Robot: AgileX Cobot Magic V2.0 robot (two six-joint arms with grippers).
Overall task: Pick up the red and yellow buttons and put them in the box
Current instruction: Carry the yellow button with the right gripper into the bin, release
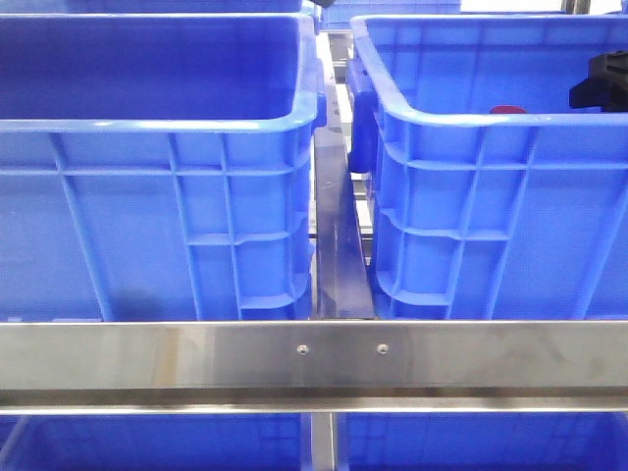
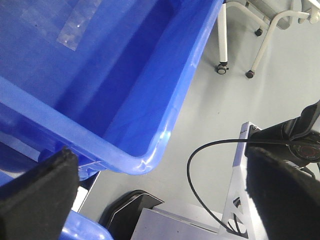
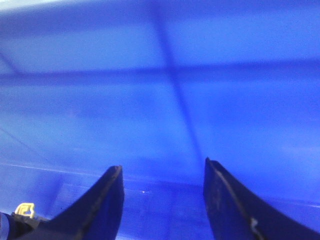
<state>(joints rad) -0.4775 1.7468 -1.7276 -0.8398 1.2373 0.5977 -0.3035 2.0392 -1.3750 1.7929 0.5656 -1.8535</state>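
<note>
Two large blue crates fill the front view, a left crate [image 1: 147,186] and a right crate [image 1: 491,196]. A red button [image 1: 507,110] peeks just over the right crate's near rim. A black part of my right arm [image 1: 599,83] reaches into that crate. In the right wrist view my right gripper [image 3: 162,170] is open and empty, close to the crate's blue inner wall [image 3: 165,100]. A small yellow piece [image 3: 25,209] shows beside one finger. My left gripper [image 2: 161,152] is open and empty, over a crate corner [image 2: 145,162] and the floor.
A steel rail [image 1: 314,358] crosses in front of the crates, and a steel divider [image 1: 339,245] stands between them. The left wrist view shows grey floor [image 2: 215,115], chair legs on castors [image 2: 222,67], a black cable [image 2: 200,155] and a metal bracket [image 2: 240,175].
</note>
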